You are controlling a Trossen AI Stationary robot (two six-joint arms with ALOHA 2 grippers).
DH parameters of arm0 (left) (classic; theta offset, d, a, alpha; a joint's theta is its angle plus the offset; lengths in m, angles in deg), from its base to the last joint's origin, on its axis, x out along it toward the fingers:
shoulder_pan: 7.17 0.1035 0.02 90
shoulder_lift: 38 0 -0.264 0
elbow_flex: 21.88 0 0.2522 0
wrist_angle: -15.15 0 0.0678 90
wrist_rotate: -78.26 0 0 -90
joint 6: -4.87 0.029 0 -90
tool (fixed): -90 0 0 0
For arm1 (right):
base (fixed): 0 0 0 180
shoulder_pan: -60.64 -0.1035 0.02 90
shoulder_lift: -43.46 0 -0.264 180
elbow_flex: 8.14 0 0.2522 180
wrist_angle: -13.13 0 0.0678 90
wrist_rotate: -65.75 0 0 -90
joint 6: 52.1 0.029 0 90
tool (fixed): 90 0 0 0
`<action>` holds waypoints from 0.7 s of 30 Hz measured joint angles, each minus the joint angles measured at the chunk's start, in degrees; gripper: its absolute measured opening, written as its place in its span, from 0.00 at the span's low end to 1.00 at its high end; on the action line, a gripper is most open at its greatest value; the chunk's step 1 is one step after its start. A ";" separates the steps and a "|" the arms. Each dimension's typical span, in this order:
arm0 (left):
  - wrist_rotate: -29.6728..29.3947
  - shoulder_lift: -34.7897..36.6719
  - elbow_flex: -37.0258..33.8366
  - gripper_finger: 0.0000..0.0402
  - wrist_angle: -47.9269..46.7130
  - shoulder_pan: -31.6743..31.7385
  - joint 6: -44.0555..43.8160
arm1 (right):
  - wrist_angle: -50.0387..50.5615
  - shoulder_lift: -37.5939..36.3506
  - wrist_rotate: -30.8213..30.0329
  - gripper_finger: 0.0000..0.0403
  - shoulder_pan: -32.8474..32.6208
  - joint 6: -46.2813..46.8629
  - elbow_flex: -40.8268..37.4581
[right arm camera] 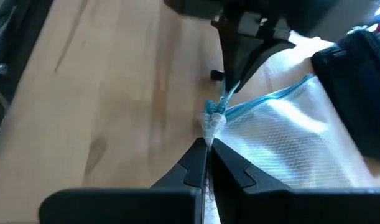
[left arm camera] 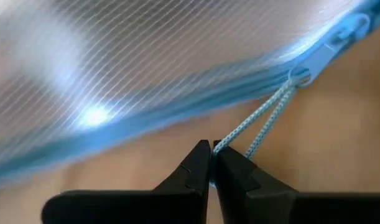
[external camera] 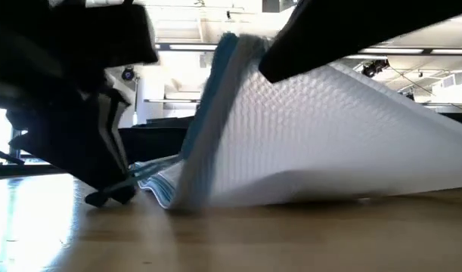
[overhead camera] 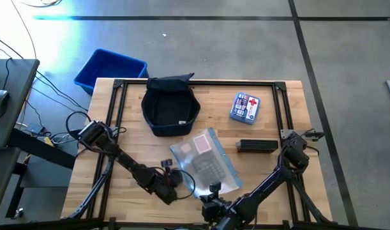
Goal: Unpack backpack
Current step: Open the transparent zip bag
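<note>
Well, high view: the backpack (overhead camera: 171,106) lies open at the far middle of the table (overhead camera: 271,102), mouth up, its long axis running roughly from the far edge towards the near one; a blue bin (overhead camera: 110,69) stands on the floor past the far left corner.
Also high view: a clear zip pouch (overhead camera: 204,160) lies slantwise at the near middle, a first-aid kit (overhead camera: 245,107) and a flat black box (overhead camera: 256,146) to its right.
Low view: the pouch fills the picture, one blue-trimmed end lifted off the wood; which dark arm is which I cannot tell.
Left wrist view: the left gripper (left arm camera: 211,163) is pinched tight on the zipper cord (left arm camera: 258,118) of the pouch.
Right wrist view: the right gripper (right arm camera: 208,155) is closed on the pouch's corner (right arm camera: 212,124), with the backpack's dark fabric just beyond.
</note>
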 joint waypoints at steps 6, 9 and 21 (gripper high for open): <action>-2.16 -0.02 0.05 0.00 -9.22 0.81 -3.36 | 0.49 0.00 -0.30 0.00 -1.91 -1.98 0.00; -2.97 0.59 -0.14 0.00 -16.85 0.89 -6.82 | 2.25 0.00 0.58 0.00 -2.85 -1.91 0.00; -3.37 2.95 -0.47 0.00 -38.16 -4.89 -28.97 | 25.72 0.00 0.59 0.00 -4.35 22.10 0.02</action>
